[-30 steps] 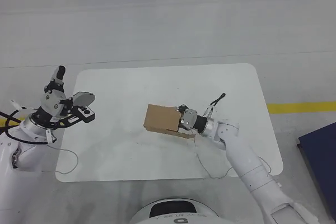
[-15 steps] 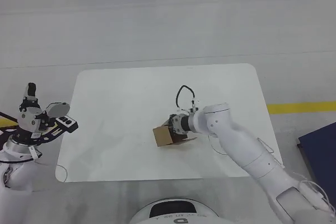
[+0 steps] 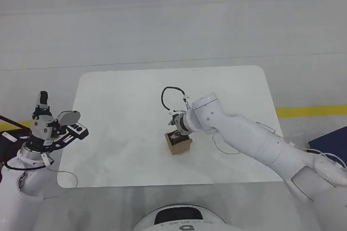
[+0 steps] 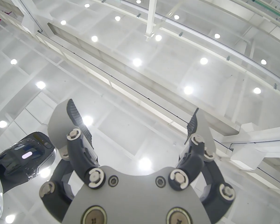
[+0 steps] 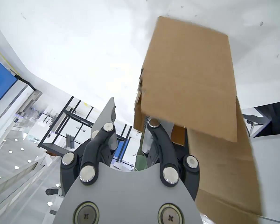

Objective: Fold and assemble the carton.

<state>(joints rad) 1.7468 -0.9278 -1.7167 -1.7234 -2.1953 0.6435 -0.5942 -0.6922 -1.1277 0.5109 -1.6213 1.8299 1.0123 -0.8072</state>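
Has the carton [image 3: 178, 143] seemingly on end just under the right gripper [image 5: 128, 115], jaws apart with one finger inside it, well apart from the spread-jawed left gripper [image 4: 133, 117].

White table [image 3: 115, 115], brown carton [image 3: 179, 143] on it (near the middle)

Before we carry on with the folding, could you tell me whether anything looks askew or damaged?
The carton sits skewed to the edges of the table at the right gripper, and one edge looks slightly frayed.
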